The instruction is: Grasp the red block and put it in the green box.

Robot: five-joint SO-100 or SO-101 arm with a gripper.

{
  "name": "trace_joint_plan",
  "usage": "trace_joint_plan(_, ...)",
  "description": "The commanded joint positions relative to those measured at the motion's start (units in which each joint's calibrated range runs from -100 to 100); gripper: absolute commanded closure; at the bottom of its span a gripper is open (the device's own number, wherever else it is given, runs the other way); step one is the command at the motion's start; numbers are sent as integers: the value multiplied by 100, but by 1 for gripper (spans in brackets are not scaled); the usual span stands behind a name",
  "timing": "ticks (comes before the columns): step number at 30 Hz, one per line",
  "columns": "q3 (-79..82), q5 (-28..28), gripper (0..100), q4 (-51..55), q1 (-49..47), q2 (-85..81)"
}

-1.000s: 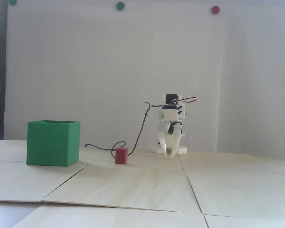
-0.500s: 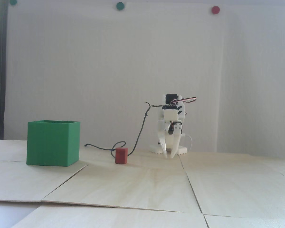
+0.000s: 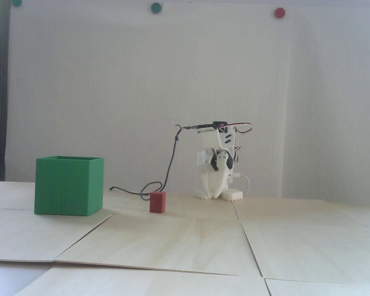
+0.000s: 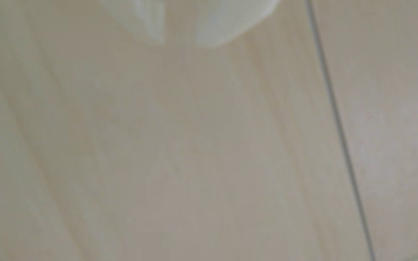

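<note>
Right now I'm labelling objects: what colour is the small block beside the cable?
Brick red, clearest in the fixed view.

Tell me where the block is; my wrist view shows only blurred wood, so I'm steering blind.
Observer: In the fixed view the small brick-red cuboid block stands on the pale wooden table, left of the end effector and apart from it.
Operator: And the box?
Observer: The large green plastic cube-shaped box sits further left; the block is not inside it.
Operator: Anything in the way?
Observer: A dark cable loops just behind the block.
</note>
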Motion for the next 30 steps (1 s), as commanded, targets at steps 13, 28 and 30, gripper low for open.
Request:
trace_joint_plan(13, -6367, -1138, 97, 1610, 1227, 6086)
trace_joint_plan(28, -9580, -1800, 98, 2487, 1991, 9915)
trace_joint_plan(30, -10032, -2008, 98, 2487, 2056, 10128)
